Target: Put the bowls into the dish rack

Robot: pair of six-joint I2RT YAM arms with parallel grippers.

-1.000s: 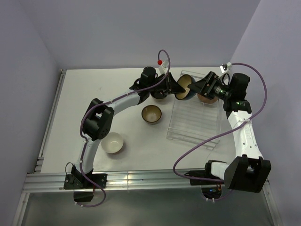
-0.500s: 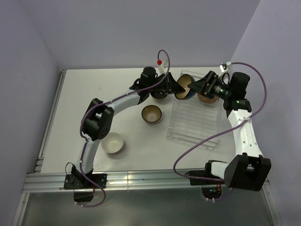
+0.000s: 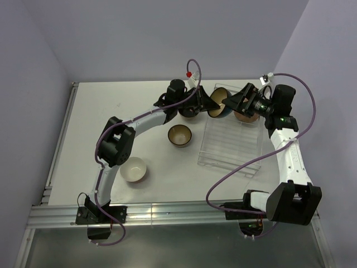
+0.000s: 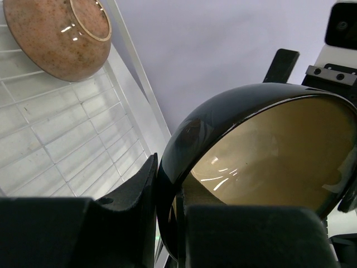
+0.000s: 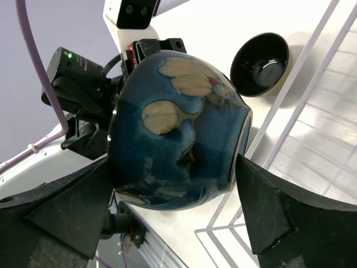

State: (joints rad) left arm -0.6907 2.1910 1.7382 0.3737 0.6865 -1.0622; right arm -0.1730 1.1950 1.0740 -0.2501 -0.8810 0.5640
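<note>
Seen from above, both arms meet at the 12 o'clock end of a white table (image 3: pixel 111 123), over the far left corner of the clear dish rack (image 3: pixel 231 148). The left gripper (image 4: pixel 173 218) is clamped on the rim of a dark blue bowl (image 5: pixel 178 134), one finger outside the wall and one inside the glossy tan interior, holding the bowl tipped on edge. The right gripper (image 5: pixel 174 167) reaches in from 3 o'clock, its jaws spread wide with that same bowl between them. The fingertips sit right at the bowl's sides, but it is unclear whether they press on it. A speckled brown bowl (image 3: pixel 245 115) leans on its side inside the rack at the far end. A black bowl (image 5: pixel 260 56) sits on the table just outside the rack, at the held bowl's 9 o'clock. A tan bowl (image 3: pixel 179 135) sits at 8 o'clock, and a cream-white bowl (image 3: pixel 134 170) farther out that way.
</note>
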